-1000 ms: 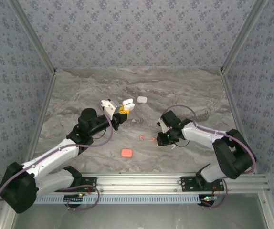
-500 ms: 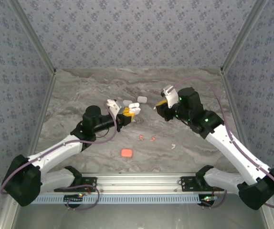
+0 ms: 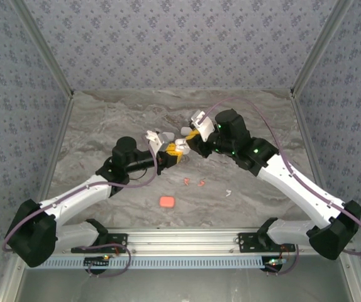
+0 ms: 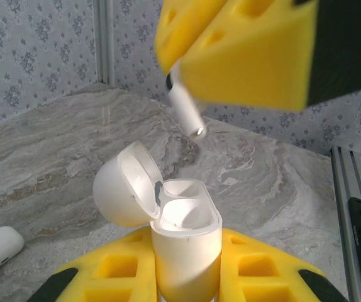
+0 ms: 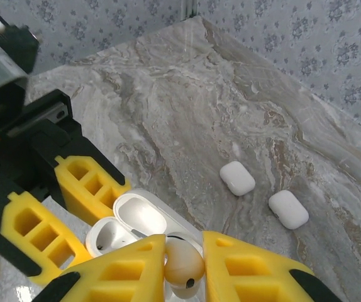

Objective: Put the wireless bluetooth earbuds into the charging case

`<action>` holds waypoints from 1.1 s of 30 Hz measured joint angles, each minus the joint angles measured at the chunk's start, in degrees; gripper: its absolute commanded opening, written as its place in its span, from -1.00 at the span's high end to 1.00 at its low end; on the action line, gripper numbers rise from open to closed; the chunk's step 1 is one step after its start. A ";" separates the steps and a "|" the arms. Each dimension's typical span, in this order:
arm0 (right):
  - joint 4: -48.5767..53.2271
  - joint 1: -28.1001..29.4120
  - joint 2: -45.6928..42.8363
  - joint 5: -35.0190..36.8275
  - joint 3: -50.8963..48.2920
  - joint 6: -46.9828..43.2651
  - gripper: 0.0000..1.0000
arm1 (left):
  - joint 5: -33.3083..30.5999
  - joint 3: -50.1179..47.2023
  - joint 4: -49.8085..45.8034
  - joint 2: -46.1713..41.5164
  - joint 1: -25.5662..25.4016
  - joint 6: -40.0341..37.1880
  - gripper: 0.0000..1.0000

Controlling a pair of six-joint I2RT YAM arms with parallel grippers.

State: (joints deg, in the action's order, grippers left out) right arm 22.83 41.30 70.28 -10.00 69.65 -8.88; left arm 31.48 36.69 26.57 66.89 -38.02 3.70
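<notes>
Holding the open charging case [image 4: 185, 242] upright, the left gripper [image 4: 185, 277] has its yellow pads clamped on the case's lower body, with the lid [image 4: 125, 189] flipped back toward the left of that wrist's view. My right gripper [image 5: 183, 255] is pinched on a white earbud [image 4: 185, 108] by its head, so the stem pokes out free below the fingers.

What the next move turns on is the stem tip. It hangs above the case mouth and apart from it, with open air between the two. The stem's long axis is slanted while the case stands straight, so I judge the right wrist must tilt until the stem lines up with a socket, then lower. Which of the two sockets suits this bud I cannot tell. Two orange-red earbuds [image 3: 185, 181] lie on the table [image 3: 105, 126] nearer the arm bases, well apart from both grippers.
</notes>
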 measured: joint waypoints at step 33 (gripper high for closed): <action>-0.48 -0.02 2.78 -10.27 0.13 -0.96 -0.10 | 0.66 0.33 -0.02 -0.02 -0.02 0.00 1.00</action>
State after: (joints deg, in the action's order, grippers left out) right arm 22.35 41.28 73.06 -20.27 69.78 -9.85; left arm 32.14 37.01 26.55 66.87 -38.04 3.70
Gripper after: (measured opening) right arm 0.477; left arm 0.199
